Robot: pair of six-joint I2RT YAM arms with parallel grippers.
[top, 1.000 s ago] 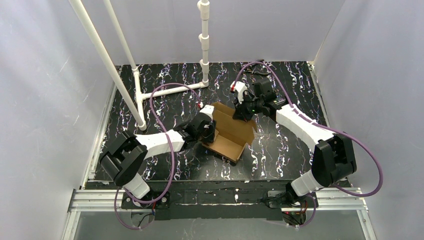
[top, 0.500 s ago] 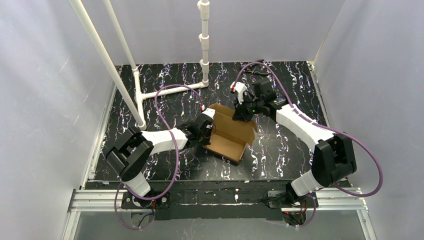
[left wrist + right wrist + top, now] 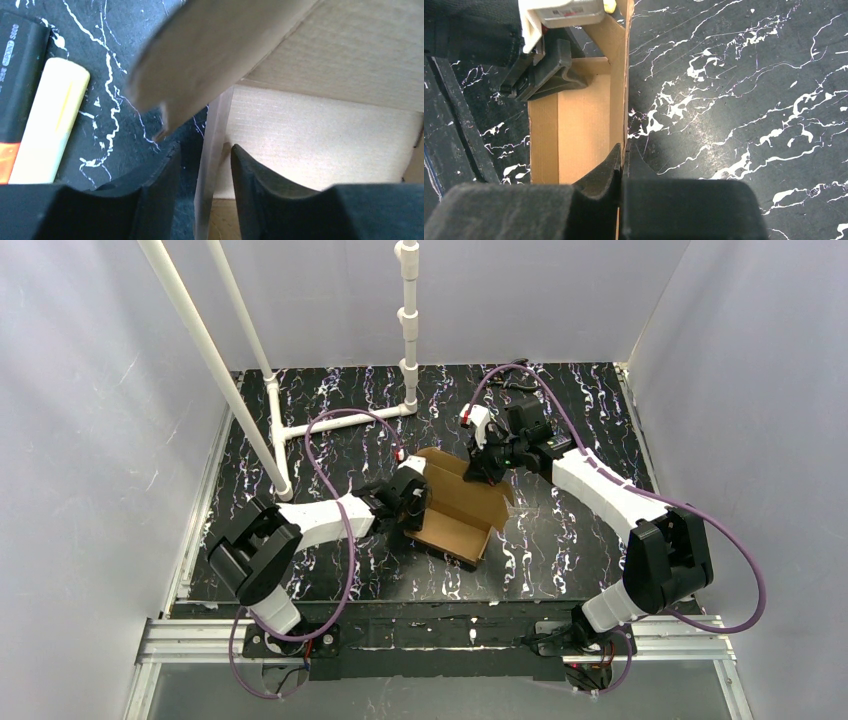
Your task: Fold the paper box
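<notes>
The table (image 3: 560, 400) has a black surface with white marbling. A white pipe frame (image 3: 408, 340) stands on its far left part. On the surface, a pale yellow stick (image 3: 47, 125) lies just beside a black marker (image 3: 17, 65) with an orange band. Pale walls (image 3: 90, 490) enclose the table on three sides.

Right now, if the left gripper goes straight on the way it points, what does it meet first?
Probably the paper box: the left gripper straddles one of its walls, which would slide deeper between its jaws. Depth is unclear.
</notes>
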